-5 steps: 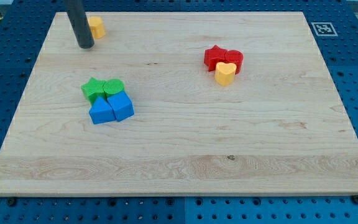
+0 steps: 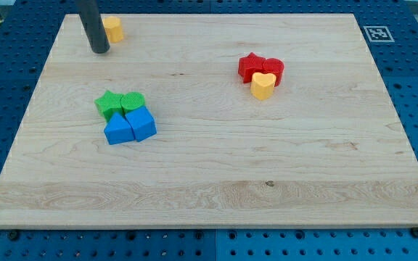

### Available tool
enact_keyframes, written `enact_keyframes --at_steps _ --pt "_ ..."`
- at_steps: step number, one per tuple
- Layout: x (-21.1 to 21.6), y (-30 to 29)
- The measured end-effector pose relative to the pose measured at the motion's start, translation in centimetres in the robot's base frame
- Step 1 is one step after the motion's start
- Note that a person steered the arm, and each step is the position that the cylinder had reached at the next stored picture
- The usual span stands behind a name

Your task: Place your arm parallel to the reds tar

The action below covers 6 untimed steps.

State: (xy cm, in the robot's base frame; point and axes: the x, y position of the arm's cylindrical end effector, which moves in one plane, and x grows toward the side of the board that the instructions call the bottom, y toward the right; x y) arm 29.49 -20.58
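The red star (image 2: 250,65) lies at the view's upper right of the wooden board (image 2: 209,181). A second red block (image 2: 273,69) touches its right side and a yellow heart (image 2: 263,85) sits just below them. My tip (image 2: 99,51) stands near the view's top left, far to the left of the red star and a little higher in the view. It is right beside a yellow block (image 2: 112,30), which the rod partly hides.
A green star (image 2: 108,104) and another green block (image 2: 132,102) sit left of centre. A blue triangle (image 2: 117,131) and a blue block (image 2: 141,124) touch them below. A fiducial tag (image 2: 376,32) marks the top right corner.
My tip has crept slightly up the view. The yellow block beside it has shifted slightly up too; the other blocks have not moved.
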Motion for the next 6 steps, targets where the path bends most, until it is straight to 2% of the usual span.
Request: enact_keyframes --at_steps 1,4,6 --pt "0.0 0.0" --pt "3.7 0.3" --pt "4.8 3.6"
